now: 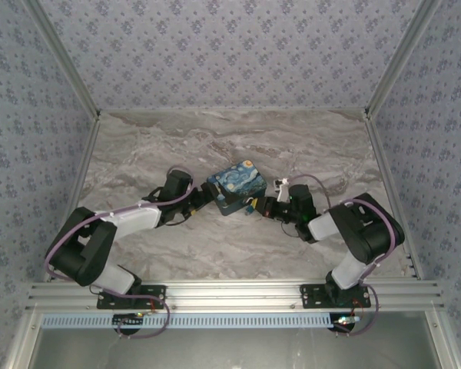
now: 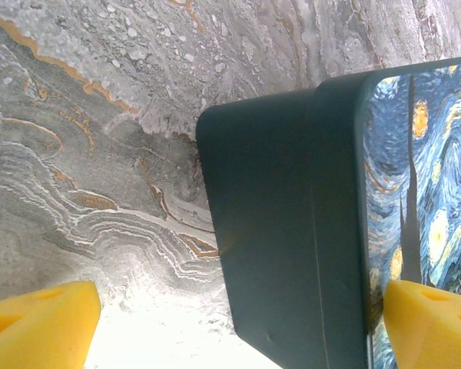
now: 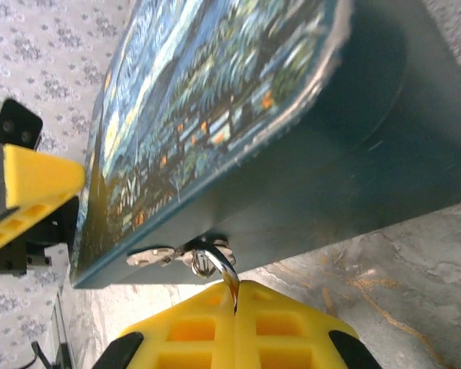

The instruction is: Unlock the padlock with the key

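The blue-and-yellow starry-night box [image 1: 234, 187] sits mid-table. My left gripper [image 2: 238, 330] is open, its yellow fingertips [image 2: 38, 323] standing either side of the box's dark teal end wall [image 2: 284, 231]. My right gripper [image 3: 236, 288] is shut at the box's front, next to the metal hasp [image 3: 169, 255]. A thin, shiny, curved metal piece [image 3: 221, 267] runs from the hasp's ring into the seam between the shut fingers. Whether that piece is the key or the padlock's shackle I cannot tell. The padlock's blue body is visible from above. From above, the right gripper [image 1: 260, 207] touches the box's near right corner.
The marble tabletop [image 1: 238, 138] is walled by patterned panels at the back and both sides. An aluminium rail [image 1: 230, 292] carrying the arm bases runs along the near edge. My left gripper's yellow finger [image 3: 38, 181] shows beyond the box in the right wrist view.
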Controlling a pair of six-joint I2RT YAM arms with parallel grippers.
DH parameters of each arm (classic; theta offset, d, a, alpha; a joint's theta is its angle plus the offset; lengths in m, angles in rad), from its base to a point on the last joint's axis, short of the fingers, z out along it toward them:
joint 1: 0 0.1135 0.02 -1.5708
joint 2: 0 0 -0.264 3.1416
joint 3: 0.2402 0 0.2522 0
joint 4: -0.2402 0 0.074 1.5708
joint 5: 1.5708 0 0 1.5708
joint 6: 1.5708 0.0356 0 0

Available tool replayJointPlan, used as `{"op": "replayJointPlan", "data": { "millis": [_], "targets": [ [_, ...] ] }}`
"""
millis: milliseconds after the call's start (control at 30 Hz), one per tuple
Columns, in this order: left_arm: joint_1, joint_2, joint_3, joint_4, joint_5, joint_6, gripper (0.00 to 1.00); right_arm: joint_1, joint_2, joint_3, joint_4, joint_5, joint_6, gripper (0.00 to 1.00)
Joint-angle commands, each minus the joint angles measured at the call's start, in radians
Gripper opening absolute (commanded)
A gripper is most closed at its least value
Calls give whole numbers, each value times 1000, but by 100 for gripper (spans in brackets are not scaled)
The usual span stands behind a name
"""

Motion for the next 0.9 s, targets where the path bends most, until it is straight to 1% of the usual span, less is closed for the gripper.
{"op": "replayJointPlan", "data": {
  "millis": [0, 200, 467, 567, 767, 867],
  "targets": [
    [-5, -13, -22, -66, -33, -4, 93, -8, -39, -13, 40, 48, 33, 4],
    [-3, -18, -21, -81, -46, 3, 94, -14, -70, -20, -28, 57, 1, 4],
    [20, -8, -8, -94, -51, 23, 94, -19, -213, -37, -221, 68, -92, 4],
    [35, 3, 0, -97, -48, 34, 94, -18, -299, -32, -345, 69, -145, 4],
    [66, 40, 35, -113, -38, 65, 94, -13, -508, 27, -706, 71, -303, 4],
    [83, 62, 54, -107, -22, 74, 94, -15, -618, 44, -859, 75, -351, 4]
  ]
}}
